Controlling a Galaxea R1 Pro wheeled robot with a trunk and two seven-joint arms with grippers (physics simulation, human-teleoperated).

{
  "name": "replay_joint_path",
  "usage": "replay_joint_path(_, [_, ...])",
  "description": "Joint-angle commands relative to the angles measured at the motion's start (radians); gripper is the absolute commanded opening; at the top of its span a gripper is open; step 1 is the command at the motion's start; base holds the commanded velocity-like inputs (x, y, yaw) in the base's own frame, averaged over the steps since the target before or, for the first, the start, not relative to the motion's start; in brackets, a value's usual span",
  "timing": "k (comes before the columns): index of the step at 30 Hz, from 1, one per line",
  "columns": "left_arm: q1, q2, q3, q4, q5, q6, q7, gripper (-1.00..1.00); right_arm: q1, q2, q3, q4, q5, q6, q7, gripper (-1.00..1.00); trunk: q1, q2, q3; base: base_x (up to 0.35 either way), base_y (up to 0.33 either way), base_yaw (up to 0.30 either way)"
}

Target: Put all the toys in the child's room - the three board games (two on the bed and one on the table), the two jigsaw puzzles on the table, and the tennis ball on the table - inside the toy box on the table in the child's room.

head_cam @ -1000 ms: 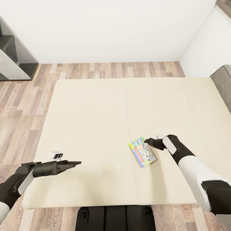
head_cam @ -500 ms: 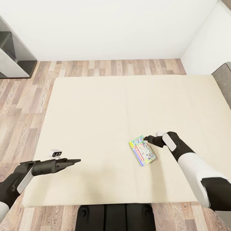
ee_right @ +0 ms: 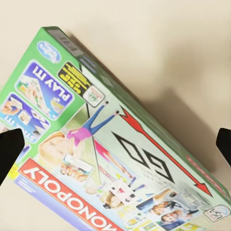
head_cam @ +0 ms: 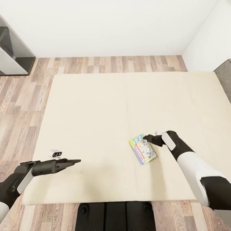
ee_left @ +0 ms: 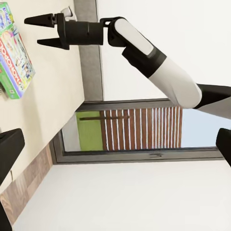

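Game [head_cam: 142, 149]: lying flat on the bed [head_cam: 96, 112], right of its middle, green-bordered, lettered MONOPOLY.
Right gripper [head_cam: 146, 138]: hovering at the game's far corner, fingers spread apart, gripping nothing; the box is sitting between the fingertips in the wrist view.
Left gripper [head_cam: 77, 160]: hanging over the bed's near left part, well apart from the game, jaws wide, carrying nothing.

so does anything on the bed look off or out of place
Nothing looks damaged. One board game lies flat on the bed, skewed to the mattress edges, which is just how it was left. The right gripper is open at its far corner, and the left gripper hangs over bare mattress.
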Motion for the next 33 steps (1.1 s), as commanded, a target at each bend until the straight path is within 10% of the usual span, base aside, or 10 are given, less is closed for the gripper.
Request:
replay_joint_path(1, [-0.001,0.001,-0.004,0.000,0.005,0.011,-0.002,1.00,-0.001,-0.001,0.008,-0.002,-0.009,0.003,-0.009,1.00,0.001,-0.002,-0.003,0.000,0.000,0.000])
replay_joint_path(33, [-0.001,0.000,-0.004,0.000,0.003,0.009,-0.002,1.00,-0.046,0.003,0.008,-0.002,0.010,0.016,-0.008,1.00,0.001,-0.002,-0.045,0.000,0.000,0.000])
